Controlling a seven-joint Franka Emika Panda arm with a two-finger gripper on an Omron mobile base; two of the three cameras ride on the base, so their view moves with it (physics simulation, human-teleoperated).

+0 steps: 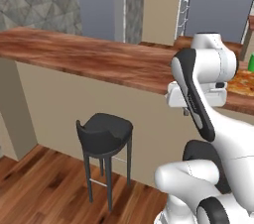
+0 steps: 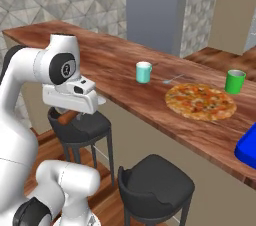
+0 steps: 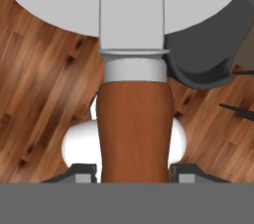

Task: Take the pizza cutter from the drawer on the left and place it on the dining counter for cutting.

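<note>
Left base view: the arm stood in front of the dining desk (image 1: 94,57), its hand level with the desk's front edge; a black stool (image 1: 104,136) stood on the wood floor (image 1: 44,183) below, and the end effector itself was hidden behind the arm. Right base view: the end effector (image 2: 70,116) pointed down beside the desk edge, above another stool (image 2: 82,125), with the reddish-brown handle of the pizza cutter (image 2: 69,116) showing beneath the hand. On the desk lay a pizza (image 2: 200,101), a teal cup (image 2: 144,72) and a green cup (image 2: 234,81). Hand view: the end effector (image 3: 134,171) was partly closed, one finger on each side of the cutter's handle, gripping it; the pale metal end pointed sideways.
</note>
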